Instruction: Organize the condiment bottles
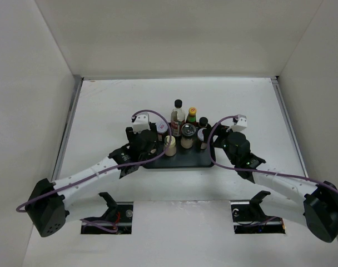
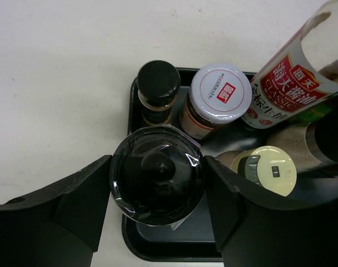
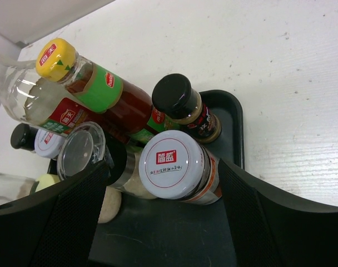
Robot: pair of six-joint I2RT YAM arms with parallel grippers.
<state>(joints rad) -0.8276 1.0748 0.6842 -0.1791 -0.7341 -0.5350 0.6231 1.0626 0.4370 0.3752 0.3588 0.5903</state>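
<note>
The condiment bottles stand bunched on a flat black tray (image 1: 183, 162). They include a tall black-capped bottle (image 1: 178, 117), a yellow-capped green-necked bottle (image 1: 192, 115) and short jars. My left gripper (image 1: 149, 143) is at the tray's left end. In the left wrist view it (image 2: 158, 167) is shut on a jar with a glossy black domed lid (image 2: 157, 186), both fingers touching its sides. My right gripper (image 1: 209, 140) is at the tray's right end. In the right wrist view it (image 3: 163, 172) is open around a white-lidded jar (image 3: 172, 164), with a gap on the left side.
Next to the held jar stand a black-capped jar (image 2: 158, 89), a white-lidded jar (image 2: 219, 94) and a cream-lidded jar (image 2: 266, 169). A clear-capped silver jar (image 3: 80, 150) and a black-capped jar (image 3: 180, 100) crowd the right gripper. White walls enclose the table.
</note>
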